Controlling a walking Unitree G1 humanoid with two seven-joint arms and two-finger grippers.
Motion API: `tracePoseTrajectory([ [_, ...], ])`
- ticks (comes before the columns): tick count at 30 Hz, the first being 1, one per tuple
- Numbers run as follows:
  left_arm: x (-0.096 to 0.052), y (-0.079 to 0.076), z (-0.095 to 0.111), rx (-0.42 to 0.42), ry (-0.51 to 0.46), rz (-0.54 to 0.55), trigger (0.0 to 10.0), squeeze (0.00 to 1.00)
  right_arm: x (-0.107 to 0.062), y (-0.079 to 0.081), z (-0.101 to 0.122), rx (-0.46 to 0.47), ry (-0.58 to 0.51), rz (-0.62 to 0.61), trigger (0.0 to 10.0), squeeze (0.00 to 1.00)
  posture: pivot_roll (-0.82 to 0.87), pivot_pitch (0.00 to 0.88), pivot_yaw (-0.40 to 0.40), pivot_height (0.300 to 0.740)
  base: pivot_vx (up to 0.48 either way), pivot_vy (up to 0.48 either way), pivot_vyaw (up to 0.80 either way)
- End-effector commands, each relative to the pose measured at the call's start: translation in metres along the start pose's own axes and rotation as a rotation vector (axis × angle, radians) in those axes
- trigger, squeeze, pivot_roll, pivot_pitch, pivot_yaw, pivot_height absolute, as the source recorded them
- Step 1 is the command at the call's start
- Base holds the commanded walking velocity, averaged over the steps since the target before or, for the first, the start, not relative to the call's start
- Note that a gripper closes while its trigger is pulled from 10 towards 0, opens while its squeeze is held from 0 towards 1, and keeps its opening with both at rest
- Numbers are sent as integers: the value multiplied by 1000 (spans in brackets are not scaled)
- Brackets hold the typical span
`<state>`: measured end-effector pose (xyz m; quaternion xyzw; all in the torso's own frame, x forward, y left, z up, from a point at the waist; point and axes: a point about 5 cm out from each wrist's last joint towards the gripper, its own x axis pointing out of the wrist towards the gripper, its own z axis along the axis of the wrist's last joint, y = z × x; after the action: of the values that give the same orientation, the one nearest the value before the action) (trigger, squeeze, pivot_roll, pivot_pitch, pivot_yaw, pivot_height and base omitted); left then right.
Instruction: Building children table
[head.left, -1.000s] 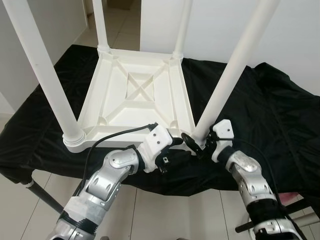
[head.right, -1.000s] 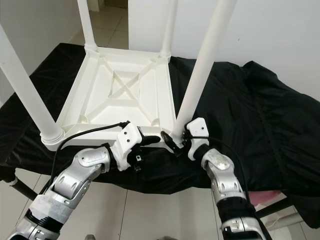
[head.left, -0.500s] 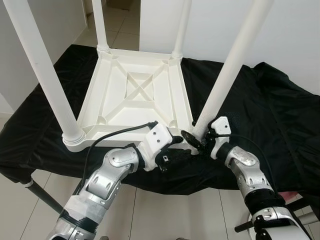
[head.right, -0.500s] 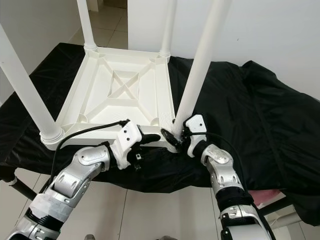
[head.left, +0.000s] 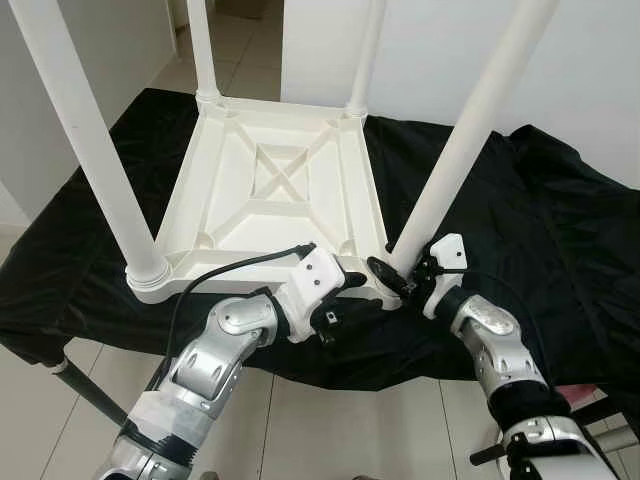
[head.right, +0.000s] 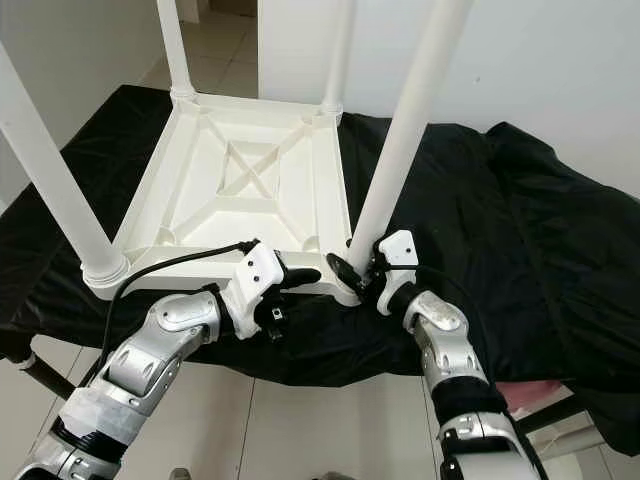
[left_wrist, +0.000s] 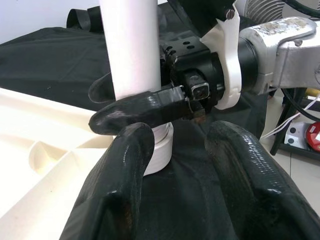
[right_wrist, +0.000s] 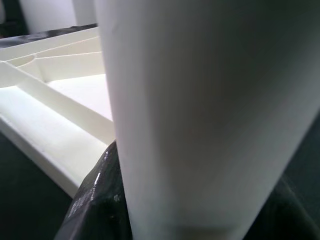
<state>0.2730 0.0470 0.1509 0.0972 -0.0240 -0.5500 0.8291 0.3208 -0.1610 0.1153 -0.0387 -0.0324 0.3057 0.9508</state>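
The right gripper (head.left: 392, 277) has its fingers clamped around the base of the near-right leg (head.left: 455, 155), whose long axis rises toward the frame's upper right. The left gripper (head.left: 352, 284), fingers apart, waits just beside it, lower centre. The upturned table (head.left: 270, 190) lies on the black-draped desk (head.left: 560, 230).

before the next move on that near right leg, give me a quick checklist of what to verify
1. Right gripper on the leg: ok, its fingers clasp the base of the leg.
2. Left gripper free: ok, fingers open, just short of the leg, holding nothing.
3. Leg seated in its corner socket: cannot tell, the joint is partly hidden by the fingers.
4. Other three legs standing on the upturned tabletop: ok.
5. Tabletop resting on the black cloth: ok, though its near edge sits close to the cloth's front edge.
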Motion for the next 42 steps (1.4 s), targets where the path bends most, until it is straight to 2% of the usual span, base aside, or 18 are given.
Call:
tracePoseTrajectory([
  [1, 0, -2, 0, -1, 5, 9, 10000, 0, -4, -2, -6, -34, 63, -72, 10000, 0, 18, 0, -87, 740, 0, 0, 0],
  [6, -1, -3, -1, -3, 7, 8, 10000, 0, -5, -3, -10, -37, 101, -166, 10000, 0, 16, 0, -87, 740, 0, 0, 0],
  [9, -2, -4, -2, -6, 11, 9, 10000, 0, -9, 0, -14, 37, 131, -328, 10000, 0, 13, 0, -91, 740, 0, 0, 0],
  [12, -2, -4, -3, -7, 12, 8, 10000, 0, -9, 1, -15, 52, 136, -357, 10000, 0, 13, 0, -91, 740, 0, 0, 0],
  [13, -2, -4, -3, -8, 11, 7, 10000, 0, -10, 5, -14, 61, 133, -402, 10000, 0, 10, 0, -90, 740, 0, 0, 0],
  [14, -2, -5, -3, -12, 12, 2, 10000, 0, -10, 15, -14, 94, 124, -554, 10000, 0, 9, 0, -91, 740, 0, 0, 0],
  [17, -2, -6, -3, -13, 11, 0, 10000, 0, -10, 22, -12, 112, 113, -628, 10000, 0, 9, 0, -93, 740, 0, 0, 0],
  [19, -1, -6, -3, -14, 10, -3, 10000, 0, -8, 35, -12, 155, 105, -698, 10000, 0, 11, 0, -93, 740, 0, 0, 0],
  [20, -1, -7, -3, -16, 9, -5, 10000, 0, -3, 44, -11, 171, 101, -676, 10000, 0, 11, 0, -92, 740, 0, 0, 0],
  [23, -1, -8, -3, -21, 9, -8, 10000, 0, 1, 52, -8, 183, 99, -650, 10000, 0, 6, 0, -89, 740, 0, 0, 0],
  [32, -1, -10, -4, -24, 12, -14, 10000, 0, -1, 53, -6, 201, 90, -637, 10000, 0, 11, 0, -91, 740, 0, 0, 0],
  [33, -1, -9, -4, -23, 13, -13, 10000, 0, 0, 55, -5, 204, 87, -632, 10000, 612, 11, 0, -90, 740, 0, 0, 0],
  [34, -1, -9, -4, -23, 13, -13, 10000, 0, 0, 55, -5, 204, 87, -632, 10000, 612, 11, 0, -90, 740, 0, 0, 0],
  [35, -1, -9, -4, -21, 12, -13, 10000, 0, -1, 54, 0, 194, 53, -626, 10000, 1000, 13, 0, -91, 740, 0, 0, 0],
  [42, -2, -9, -3, -18, 11, -11, 10000, 0, -9, 47, 9, 174, -13, -588, 10000, 1000, 11, 0, -90, 740, 0, 0, 0],
])
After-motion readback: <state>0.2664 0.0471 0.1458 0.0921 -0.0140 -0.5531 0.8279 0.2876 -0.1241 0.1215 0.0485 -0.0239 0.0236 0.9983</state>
